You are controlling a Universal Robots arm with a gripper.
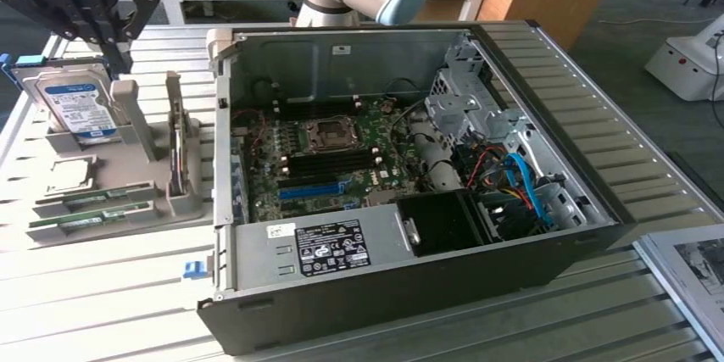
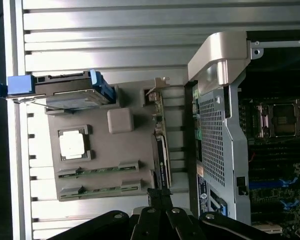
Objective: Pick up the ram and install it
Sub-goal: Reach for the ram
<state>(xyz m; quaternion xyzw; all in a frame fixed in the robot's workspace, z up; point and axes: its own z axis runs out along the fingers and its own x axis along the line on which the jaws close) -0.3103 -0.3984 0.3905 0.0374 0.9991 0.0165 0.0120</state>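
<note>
End effector (image 1: 115, 55): fingers closed together, nothing between them. In the wrist view the closed tips (image 2: 160, 196) meet with only the parts tray (image 2: 102, 145) behind them. It hangs above the hard-drive end of the tray, clear of every part.

Task thing: two green ram sticks stand on edge in their own holders in the tray, side by side. The first ram stick (image 1: 97, 199) and second ram stick (image 1: 88, 220) are both below the end effector, on the far side of the hard drive (image 1: 74, 106) and the loose CPU chip (image 1: 68, 174) from it. Neither is touched. In the wrist view the same pair, first (image 2: 100, 170) and second (image 2: 101, 188), sit just off to one side of the fingertips. I cannot tell from here which stick is the target.

Other items: an expansion card (image 1: 175, 146) stands on edge in the tray, between the sticks and the open computer case (image 1: 374, 307). The case lies on its side on the slatted surface (image 1: 114, 294), well apart from the end effector, motherboard exposed.

Progress, as judged:
- Pick not done; both sticks are seated in the tray.
- Install not done; the dark memory slots (image 1: 328, 161) beside the CPU socket (image 1: 331, 131) show no green stick, as far as I can make out.
- All of the task is left: open, grasp, lift, carry, seat.
</note>
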